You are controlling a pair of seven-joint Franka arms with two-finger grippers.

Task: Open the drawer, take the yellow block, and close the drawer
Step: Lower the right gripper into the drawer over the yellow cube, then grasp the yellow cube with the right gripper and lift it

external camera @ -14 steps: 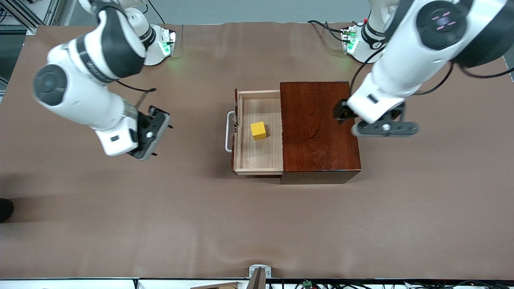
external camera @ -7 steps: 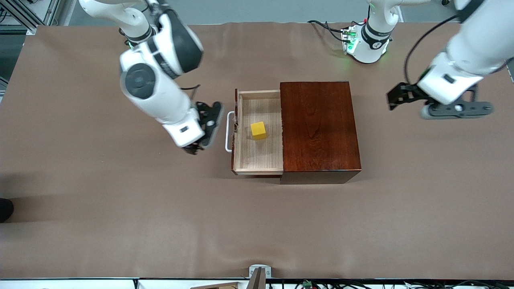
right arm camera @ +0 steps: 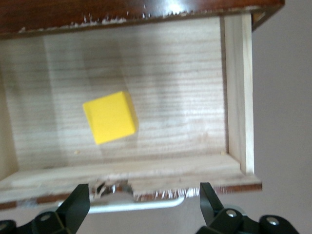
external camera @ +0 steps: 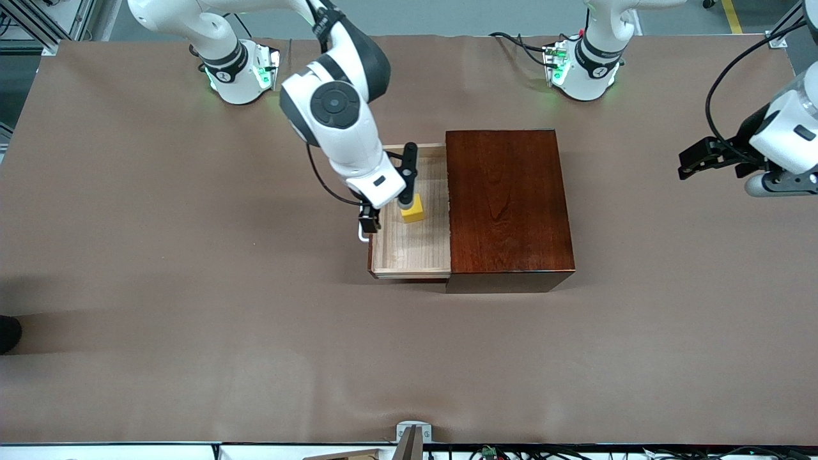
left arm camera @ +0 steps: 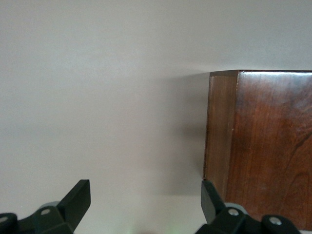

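Risk first: right gripper (external camera: 391, 191) hung over the open drawer with fingers (right arm camera: 73, 204) spread wide and nothing between them, and it sat off the block's centre, toward the handle. In the right wrist view the small bright yellow cube (right arm camera: 109, 117) lay at about 11 o'clock from the midpoint between the fingers, twisted against the drawer walls. Judgement: a straight drop from there could land a finger on the cube's top or corner and skid it along the tray, or catch the front lip of the pale light-wood drawer tray (external camera: 409, 252) and its white U-shaped bar handle (right arm camera: 141, 204). The lip already looked chipped near the handle. A diagonal pinch on the twisted cube could also spin it out.

Cube had plain, clean faces and sharp edges, and was narrower than the finger gap. It sat flat on the tray floor, roughly mid-tray, clear of all four walls. In the front view (external camera: 413, 209) it was partly hidden by the gripper, at about 9 o'clock from the glossy dark reddish-brown wooden box (external camera: 505, 204).

Drawer was pulled well out; block not yet taken, drawer not yet closed.

Left gripper (external camera: 776, 182) waited over the brown counter (external camera: 192, 319) at the left arm's end, fingers (left arm camera: 75, 200) open and empty, at about 3 o'clock from the box.
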